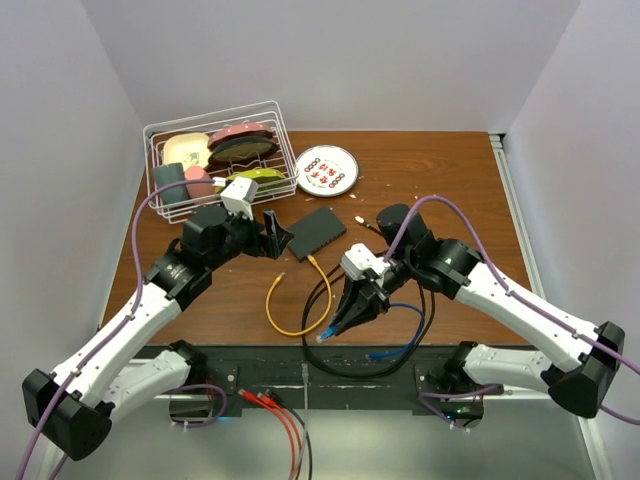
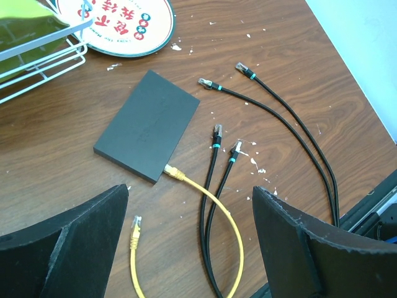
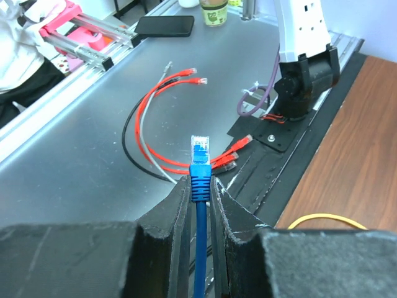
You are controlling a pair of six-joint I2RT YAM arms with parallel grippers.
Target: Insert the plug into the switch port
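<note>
my right gripper (image 3: 200, 186) clamped on clear-tipped blue cable plug (image 3: 200, 155) | my left gripper (image 2: 189, 198) fingers spread apart near flat matte black switch box (image 2: 147, 124)

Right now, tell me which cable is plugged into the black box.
The yellow cable: one end sits in an edge of the black box. The black cables lie loose beside it; the blue cable is pinched in the right gripper.
</note>
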